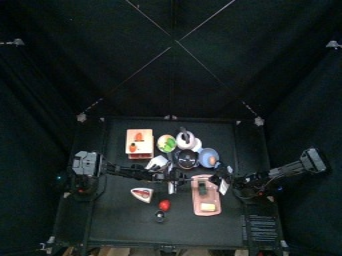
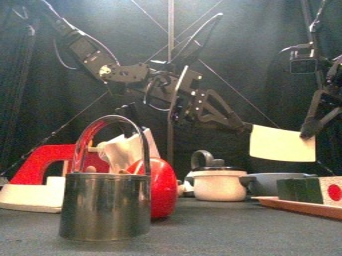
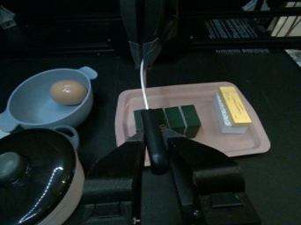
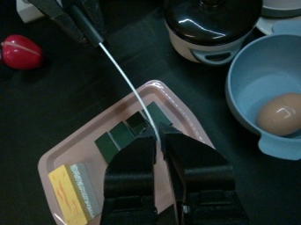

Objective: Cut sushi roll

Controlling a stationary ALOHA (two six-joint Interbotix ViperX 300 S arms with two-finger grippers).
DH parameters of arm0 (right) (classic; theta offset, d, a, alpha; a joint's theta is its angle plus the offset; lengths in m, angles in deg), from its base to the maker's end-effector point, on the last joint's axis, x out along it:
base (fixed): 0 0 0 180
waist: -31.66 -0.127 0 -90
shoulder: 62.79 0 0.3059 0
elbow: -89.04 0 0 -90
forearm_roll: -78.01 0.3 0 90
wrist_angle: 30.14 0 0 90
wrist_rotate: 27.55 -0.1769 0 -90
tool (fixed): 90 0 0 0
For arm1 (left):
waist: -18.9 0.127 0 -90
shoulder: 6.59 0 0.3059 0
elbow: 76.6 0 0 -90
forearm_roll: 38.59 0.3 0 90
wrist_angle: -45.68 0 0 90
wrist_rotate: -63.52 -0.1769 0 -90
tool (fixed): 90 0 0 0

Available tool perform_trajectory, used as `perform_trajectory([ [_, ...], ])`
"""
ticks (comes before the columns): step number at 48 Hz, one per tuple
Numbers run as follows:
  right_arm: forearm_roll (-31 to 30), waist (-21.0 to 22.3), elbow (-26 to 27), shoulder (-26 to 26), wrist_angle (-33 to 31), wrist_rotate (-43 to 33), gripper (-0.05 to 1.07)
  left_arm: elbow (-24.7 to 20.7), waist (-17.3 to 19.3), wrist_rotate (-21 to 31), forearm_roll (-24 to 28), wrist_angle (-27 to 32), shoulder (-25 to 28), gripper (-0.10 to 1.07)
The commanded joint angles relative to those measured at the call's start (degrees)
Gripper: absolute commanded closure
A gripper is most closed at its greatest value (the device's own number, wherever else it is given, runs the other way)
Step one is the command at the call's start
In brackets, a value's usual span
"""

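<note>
The sushi roll point(image 3: 180, 119) is a dark green block lying on a pink tray point(image 3: 206, 148) beside a yellow and white piece point(image 3: 233, 110). A knife with a thin white blade point(image 3: 143, 81) hangs edge-on above the tray. My left gripper point(image 3: 156, 141) is shut on its black handle. My right gripper point(image 4: 159, 145) is shut on the blade's point(image 4: 123, 75) other end, just above the roll point(image 4: 121, 141). In the front view the white blade point(image 2: 282, 143) hangs between both arms, over the tray point(image 2: 301, 205).
A light blue bowl point(image 3: 30, 110) holding an egg point(image 3: 67, 89) and a black-lidded pot point(image 3: 30, 180) stand beside the tray. A red fruit point(image 4: 21, 50) lies further off. At the table's front stands a steel pail point(image 2: 104, 205). An orange box point(image 1: 136, 142) sits at the back.
</note>
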Motion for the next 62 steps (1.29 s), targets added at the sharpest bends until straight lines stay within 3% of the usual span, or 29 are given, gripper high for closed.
perform_trajectory([
  [1,0.35,0.35,0.53,0.00,-0.62,-0.26,0.62,-2.37,-1.41,0.09,-0.97,3.96,-0.79,0.37],
  [19,3.08,0.35,-0.18,-0.79,-0.35,-0.26,0.62,-5.27,-1.32,0.00,-1.05,10.46,1.32,0.37],
  [62,4.39,0.62,-0.53,-3.34,0.53,-0.35,0.62,-4.92,-1.41,0.00,-1.23,10.81,2.11,0.37],
])
